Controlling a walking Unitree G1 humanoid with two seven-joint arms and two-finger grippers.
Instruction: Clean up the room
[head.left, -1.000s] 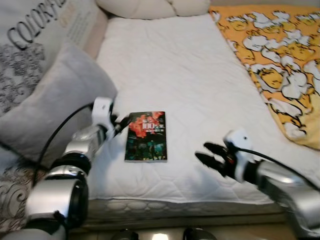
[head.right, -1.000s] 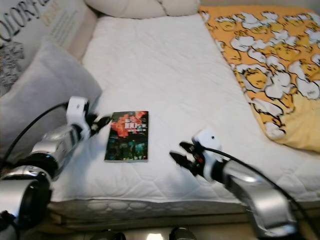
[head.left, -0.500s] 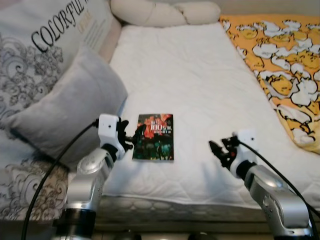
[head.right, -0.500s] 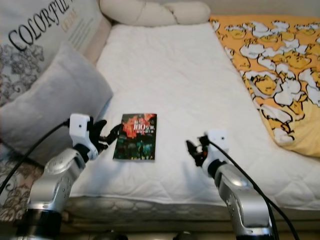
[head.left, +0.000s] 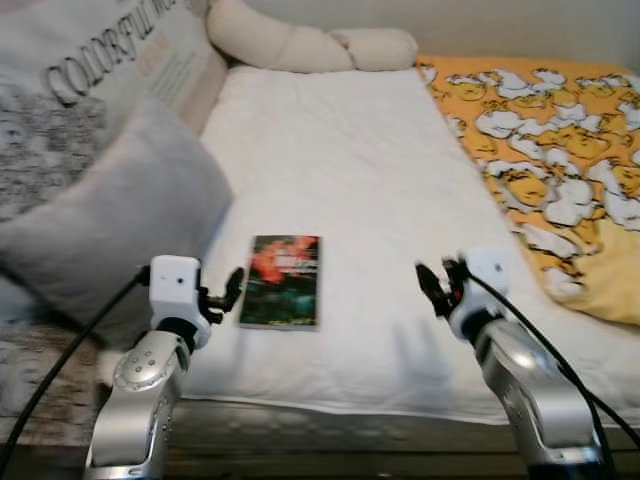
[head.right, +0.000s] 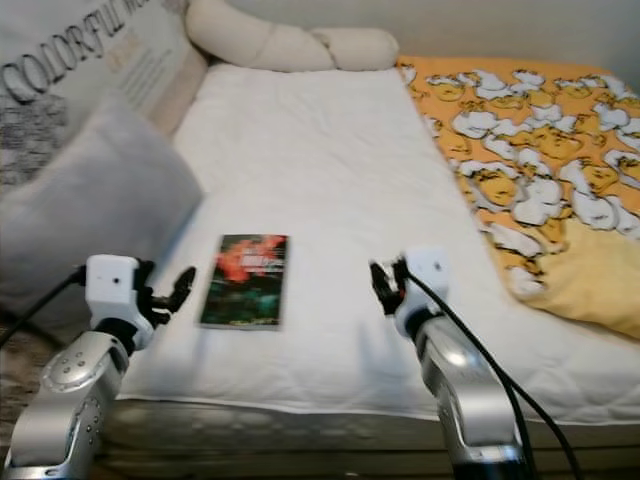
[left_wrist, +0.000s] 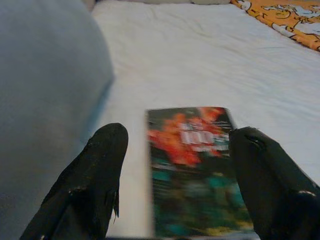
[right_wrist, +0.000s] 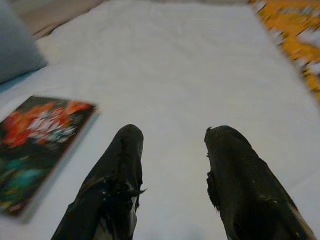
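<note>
there, the book (head.left: 281, 281) lies flat on the white bed (head.left: 340, 150), near its front edge, beside a grey pillow (head.left: 95, 225). the left tool (left_wrist: 172, 175) hovers just short of it, fingers spread wide and empty. the right tool (right_wrist: 172, 165), also open and empty, hangs over bare sheet well to the book's right.

Thin paperback book with a dark green and red cover (head.left: 281, 281): paper, slight sheen, just ahead of the left gripper (left_wrist: 175, 170). Black fingers (left_wrist: 95, 175) look like matt plastic, faintly scuffed. Right gripper (right_wrist: 172, 165): same matt black finish. White quilted mattress cover (head.left: 340, 180) under both: soft matt cloth, stitched pattern. Plain grey pillow (head.left: 110, 230) beside the left gripper: smooth matt fabric. Orange cartoon-print blanket (head.left: 560, 150) beyond the right gripper: matt printed cloth. Forearms: brushed silver metal, white plastic wrist housings.
</note>
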